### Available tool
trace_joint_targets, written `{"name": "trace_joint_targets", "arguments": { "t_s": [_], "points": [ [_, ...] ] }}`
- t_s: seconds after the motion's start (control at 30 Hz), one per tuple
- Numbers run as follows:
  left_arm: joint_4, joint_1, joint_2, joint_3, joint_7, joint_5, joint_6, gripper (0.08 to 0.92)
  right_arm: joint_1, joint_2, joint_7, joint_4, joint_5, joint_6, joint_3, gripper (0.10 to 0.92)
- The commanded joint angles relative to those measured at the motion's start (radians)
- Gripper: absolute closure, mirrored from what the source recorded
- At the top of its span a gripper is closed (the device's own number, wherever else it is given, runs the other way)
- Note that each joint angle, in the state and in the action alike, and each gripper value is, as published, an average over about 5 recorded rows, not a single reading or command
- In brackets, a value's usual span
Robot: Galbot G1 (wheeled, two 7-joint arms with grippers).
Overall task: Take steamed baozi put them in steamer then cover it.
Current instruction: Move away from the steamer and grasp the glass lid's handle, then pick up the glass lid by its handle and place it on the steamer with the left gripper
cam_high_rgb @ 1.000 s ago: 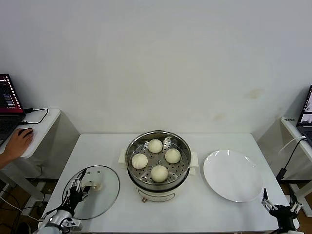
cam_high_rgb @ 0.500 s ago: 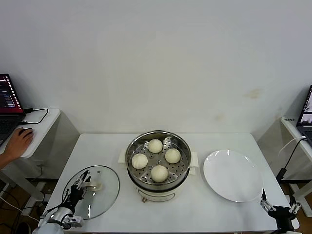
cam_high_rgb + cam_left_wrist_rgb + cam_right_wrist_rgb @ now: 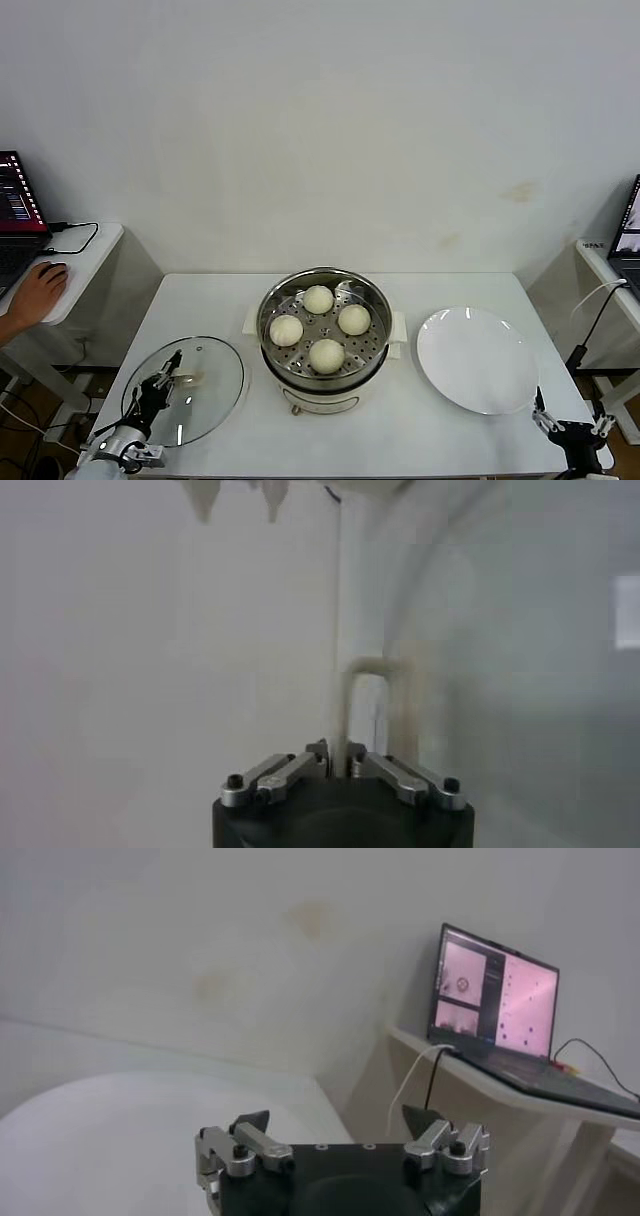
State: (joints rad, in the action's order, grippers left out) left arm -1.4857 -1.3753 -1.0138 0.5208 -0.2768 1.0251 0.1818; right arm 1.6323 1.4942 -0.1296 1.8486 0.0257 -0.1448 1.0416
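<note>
Your left gripper (image 3: 163, 382) closed from wide onto the handle of the cover (image 3: 205, 400) at lower left, so with 4 steamed baozi (image 3: 327, 355) in the steamer (image 3: 325, 384), lifting came next; your right gripper (image 3: 569, 428) idled wide.

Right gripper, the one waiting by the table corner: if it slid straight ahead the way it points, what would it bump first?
Probably the wall. The right gripper is open and idle, aimed past the plate's right side, with the wall behind. How high it sits is unclear.
</note>
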Motion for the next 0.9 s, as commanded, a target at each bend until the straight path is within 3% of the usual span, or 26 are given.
{"name": "trace_joint_targets", "arguments": {
  "t_s": [0.03, 0.2, 0.57, 0.9],
  "points": [
    [-0.135, -0.041, 0.032, 0.053, 0.011, -0.026, -0.011, 0.845, 0.002, -0.001, -0.003, 0.009, -0.004, 0.0, -0.005, 0.203],
    [-0.271, -0.073, 0.116, 0.112, 0.11, -0.114, -0.053, 0.845, 0.009, -0.008, -0.009, 0.033, -0.005, 0.005, -0.001, 0.203],
    [-0.402, -0.028, 0.302, 0.174, 0.237, -0.248, -0.093, 0.845, 0.033, -0.01, -0.017, 0.072, -0.006, 0.007, -0.003, 0.203],
    [-0.538, 0.047, 0.345, 0.023, 0.345, -0.36, -0.224, 0.845, 0.047, -0.005, -0.024, 0.09, -0.031, 0.007, -0.037, 0.203]
  ]
}}
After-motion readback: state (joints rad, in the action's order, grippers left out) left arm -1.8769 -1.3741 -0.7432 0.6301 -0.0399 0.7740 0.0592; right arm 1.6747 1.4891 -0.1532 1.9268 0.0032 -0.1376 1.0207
